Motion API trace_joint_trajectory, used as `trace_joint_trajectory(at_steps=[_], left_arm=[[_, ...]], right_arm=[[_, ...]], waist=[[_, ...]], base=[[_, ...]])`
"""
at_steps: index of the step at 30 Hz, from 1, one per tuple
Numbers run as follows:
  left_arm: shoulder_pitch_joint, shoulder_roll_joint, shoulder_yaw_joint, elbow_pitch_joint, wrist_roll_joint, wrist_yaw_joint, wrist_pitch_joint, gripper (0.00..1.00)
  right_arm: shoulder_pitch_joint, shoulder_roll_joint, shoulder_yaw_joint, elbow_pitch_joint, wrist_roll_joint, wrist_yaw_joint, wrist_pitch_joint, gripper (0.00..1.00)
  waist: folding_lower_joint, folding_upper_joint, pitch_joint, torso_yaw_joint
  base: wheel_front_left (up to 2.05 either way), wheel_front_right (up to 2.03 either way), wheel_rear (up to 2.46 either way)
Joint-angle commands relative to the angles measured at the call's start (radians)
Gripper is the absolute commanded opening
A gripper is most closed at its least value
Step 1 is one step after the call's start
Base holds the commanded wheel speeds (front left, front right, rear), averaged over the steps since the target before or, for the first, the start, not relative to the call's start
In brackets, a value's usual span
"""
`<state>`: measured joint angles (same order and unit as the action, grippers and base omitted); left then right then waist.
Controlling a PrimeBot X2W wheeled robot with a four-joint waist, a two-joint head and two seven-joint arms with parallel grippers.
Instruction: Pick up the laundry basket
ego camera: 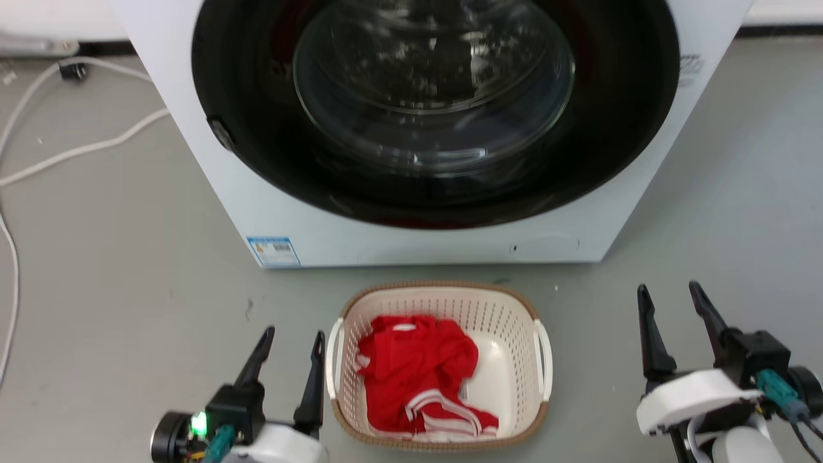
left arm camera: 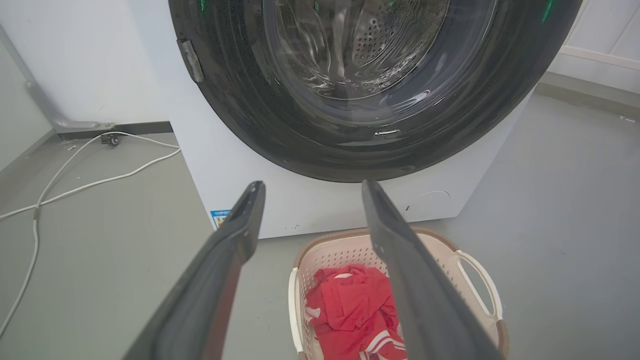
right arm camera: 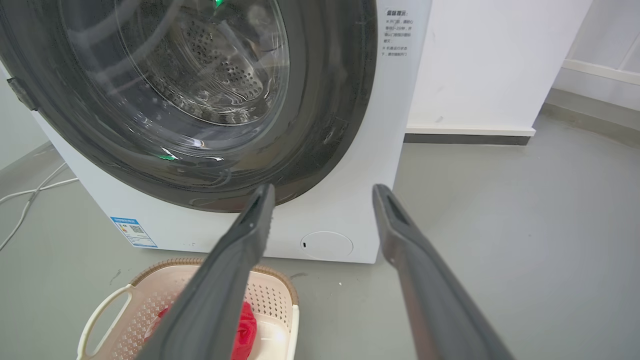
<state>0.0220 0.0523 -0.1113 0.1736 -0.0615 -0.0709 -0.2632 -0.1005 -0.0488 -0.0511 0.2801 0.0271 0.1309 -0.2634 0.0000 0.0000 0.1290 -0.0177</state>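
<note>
The left gripper [ego camera: 294,332] has its two dark fingers spread, holding nothing. The laundry basket [ego camera: 443,301] sits on the grey floor [ego camera: 116,257] just to its right. The gripper's inner finger is close beside the basket's white handle [ego camera: 332,360], though contact cannot be told. The right gripper [ego camera: 667,287], also spread and empty, has the basket well off to its left. A red garment with white stripes [ego camera: 411,366] lies inside. Ahead of both grippers stands a white washing machine [ego camera: 289,212].
</note>
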Motion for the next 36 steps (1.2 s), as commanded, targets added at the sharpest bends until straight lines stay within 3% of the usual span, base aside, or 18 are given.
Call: trace_joint_trajectory(at_steps=[1, 13, 22, 29, 36], left_arm=[[-0.044, -0.001, 0.006, 0.011, 0.002, -0.006, -0.002, 1.0], [-0.313, 0.006, 0.04, 0.188, -0.007, -0.035, -0.002, 1.0], [-0.567, 0.032, -0.011, 0.436, -0.036, -0.058, -0.003, 1.0], [-0.704, 0.045, -0.113, 0.633, -0.113, -0.059, -0.002, 1.0], [-0.872, 0.063, -0.278, 0.867, -0.237, -0.06, 0.004, 1.0]], right_arm=[[-0.04, -0.003, 0.003, 0.012, 0.002, 0.0, -0.002, 1.0], [-0.268, -0.003, 0.01, 0.214, -0.076, 0.0, -0.002, 1.0], [-0.514, -0.002, 0.006, 0.476, -0.074, 0.0, 0.039, 1.0], [-0.62, -0.002, 0.013, 0.62, -0.075, 0.0, 0.107, 1.0], [-0.737, -0.002, 0.013, 0.729, -0.118, 0.0, 0.19, 1.0]], waist=[[0.0, 0.0, 0.09, -0.004], [0.0, 0.0, 0.395, 0.012], [0.0, 0.0, 0.568, 0.029], [0.0, 0.0, 0.634, 0.052], [0.0, 0.0, 0.711, 0.064]], base=[[0.0, 0.0, 0.0], [0.0, 0.0, 0.0], [0.0, 0.0, 0.0], [0.0, 0.0, 0.0], [0.0, 0.0, 0.0]])
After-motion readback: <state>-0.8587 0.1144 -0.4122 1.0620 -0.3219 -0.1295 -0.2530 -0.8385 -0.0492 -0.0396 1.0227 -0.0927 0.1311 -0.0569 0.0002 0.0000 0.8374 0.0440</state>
